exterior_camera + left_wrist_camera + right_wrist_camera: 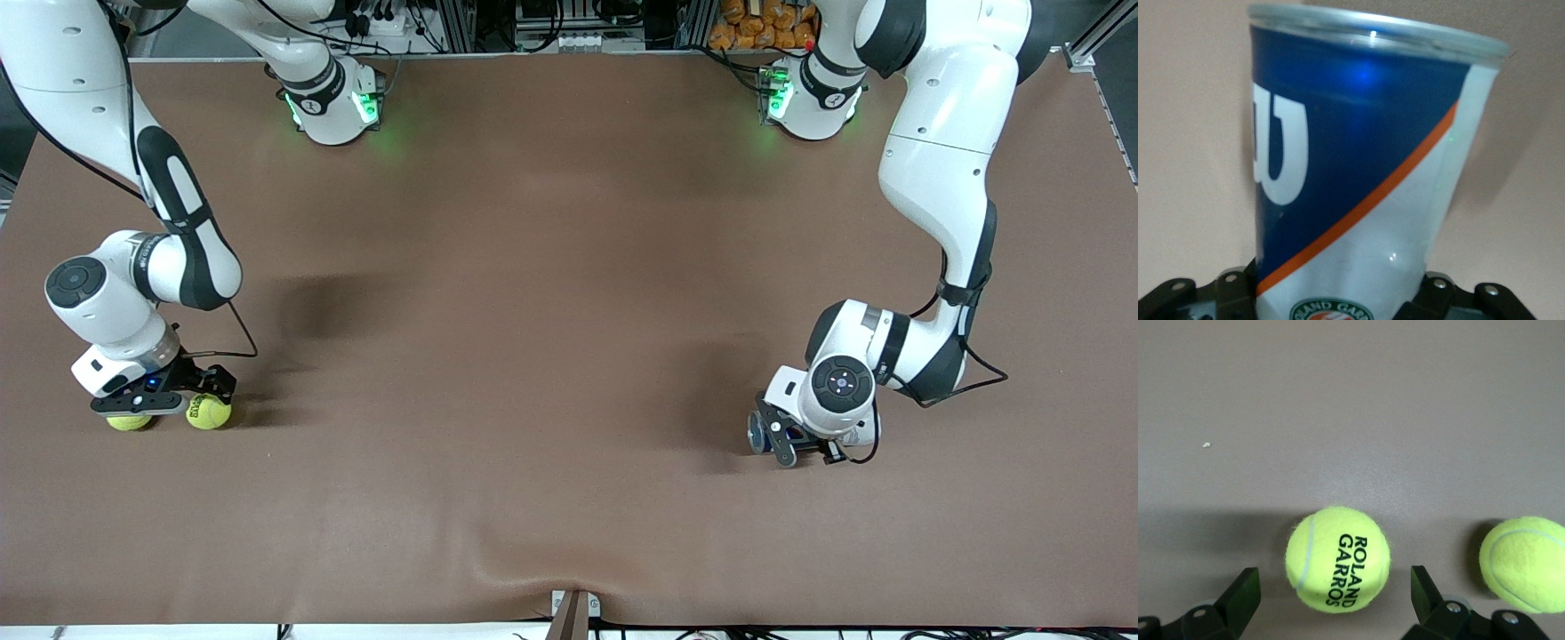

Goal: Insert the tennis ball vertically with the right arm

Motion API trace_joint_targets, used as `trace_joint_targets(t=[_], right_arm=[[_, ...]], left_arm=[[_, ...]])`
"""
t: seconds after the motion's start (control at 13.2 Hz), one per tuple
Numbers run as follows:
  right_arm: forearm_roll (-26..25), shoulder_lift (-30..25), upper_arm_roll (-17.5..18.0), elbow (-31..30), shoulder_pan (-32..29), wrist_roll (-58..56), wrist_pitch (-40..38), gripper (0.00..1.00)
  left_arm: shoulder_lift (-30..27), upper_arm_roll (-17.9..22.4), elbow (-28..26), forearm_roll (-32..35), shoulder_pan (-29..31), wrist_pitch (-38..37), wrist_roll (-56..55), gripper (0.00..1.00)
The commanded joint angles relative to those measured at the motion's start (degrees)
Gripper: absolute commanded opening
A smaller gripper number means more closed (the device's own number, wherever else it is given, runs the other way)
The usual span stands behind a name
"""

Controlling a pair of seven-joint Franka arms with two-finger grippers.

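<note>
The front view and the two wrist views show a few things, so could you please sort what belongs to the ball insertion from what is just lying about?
Job in hand:
- right gripper, open above the lettered tennis ball
- left gripper, closing on the blue and white ball can

Lying about:
- second tennis ball, beside the lettered one
- brown table

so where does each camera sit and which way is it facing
Front view: high across the table, facing both arms; right gripper low over two balls, left gripper closing on the can.
Left wrist view: on the left wrist, looking along its fingers at the can.
Right wrist view: on the right wrist, looking down past open fingers at the balls.
Shared: front and right wrist views both show the balls.
</note>
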Motion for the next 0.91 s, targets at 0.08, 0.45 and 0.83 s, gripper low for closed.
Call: trace_joint_targets(t=[0.08,0.45,0.83], right_arm=[[0.06,2.67,0.86,1.56,-1.58,-0.09,2.84,1.0],[0.41,4.69,0.86,2.97,-1.5,0.26,3.19,1.0],[0.58,5.83,0.95,4.46,-1.5,0.26,3.19,1.0]], left_arm=[[0.45,-0.09,0.88,1.05,-0.06,0.46,0.81,0.7],[-2.8,-2.27,1.32,0.17,-1.64,0.02,0.72,0.71],[-3.95,-7.03,2.9,-10.69,-0.85,-0.15,0.72,0.72]])
